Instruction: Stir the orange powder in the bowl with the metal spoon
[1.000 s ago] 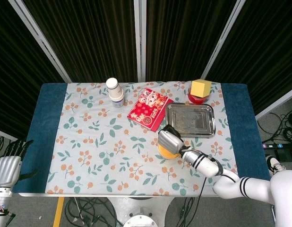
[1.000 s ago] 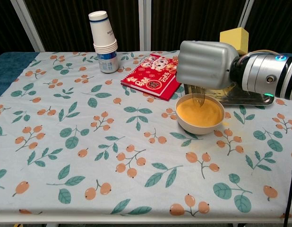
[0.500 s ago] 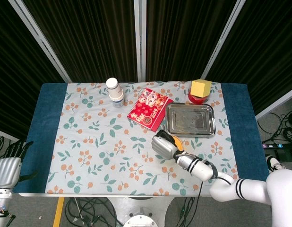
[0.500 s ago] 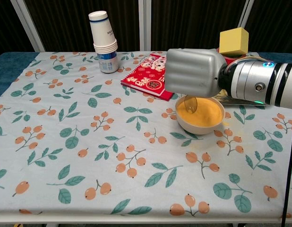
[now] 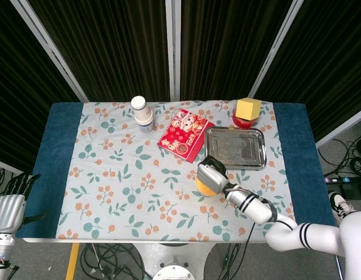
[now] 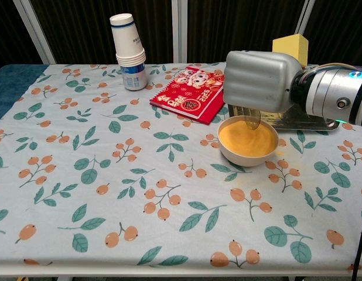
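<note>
Nearest, the right hand is hovering over the far edge of the bowl, its silver back turned toward the chest camera and its fingers curled down around the metal spoon, which it is gripping. The spoon's round end is hanging just above the orange powder, at its far side; whether it is touching the powder is hard to make out. In the head view the same hand is covering much of the bowl, with the forearm running down and right toward the robot's body. The left hand is hanging off the near left corner of the desk, well apart from everything, fingers pointing up and slightly spread, holding nothing.

The desk is wearing a pale cloth printed with leaves and orange berries, with blue showing at both ends. Beyond the bowl, a metal tray is lying flat, mostly hidden behind the hand in the chest view. Left of it a red booklet is lying at an angle. Further back, a stack of paper cups is sitting on a small bottle, and a yellow block is resting on something red. Dark curtains are closing off the back of the room.
</note>
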Action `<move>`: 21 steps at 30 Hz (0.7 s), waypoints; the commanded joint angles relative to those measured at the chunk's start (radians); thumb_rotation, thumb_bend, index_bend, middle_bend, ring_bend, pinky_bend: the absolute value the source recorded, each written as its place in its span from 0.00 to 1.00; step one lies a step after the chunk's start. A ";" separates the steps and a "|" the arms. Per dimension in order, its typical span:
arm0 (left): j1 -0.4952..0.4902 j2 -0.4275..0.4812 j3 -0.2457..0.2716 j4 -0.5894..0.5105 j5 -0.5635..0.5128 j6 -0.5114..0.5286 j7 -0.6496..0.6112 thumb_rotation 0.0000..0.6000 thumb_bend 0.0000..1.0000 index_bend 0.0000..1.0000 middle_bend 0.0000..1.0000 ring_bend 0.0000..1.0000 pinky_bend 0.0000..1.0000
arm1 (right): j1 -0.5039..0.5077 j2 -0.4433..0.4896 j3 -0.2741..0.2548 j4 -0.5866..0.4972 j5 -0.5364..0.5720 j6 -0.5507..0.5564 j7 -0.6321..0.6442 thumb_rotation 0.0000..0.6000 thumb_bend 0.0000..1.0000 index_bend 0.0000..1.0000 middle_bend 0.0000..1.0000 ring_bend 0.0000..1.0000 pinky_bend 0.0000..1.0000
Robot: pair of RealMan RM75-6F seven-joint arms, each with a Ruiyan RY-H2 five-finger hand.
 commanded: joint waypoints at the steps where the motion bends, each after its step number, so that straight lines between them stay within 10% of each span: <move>1: 0.001 0.001 0.000 -0.004 0.002 0.003 0.003 1.00 0.09 0.17 0.12 0.07 0.10 | 0.000 0.013 0.004 -0.023 0.005 0.006 -0.021 1.00 0.45 0.84 0.93 0.87 0.93; 21: -0.001 0.013 -0.001 -0.023 0.001 -0.003 0.023 1.00 0.09 0.17 0.12 0.07 0.10 | -0.044 -0.026 0.061 0.011 0.161 0.024 0.167 1.00 0.44 0.88 0.93 0.87 0.93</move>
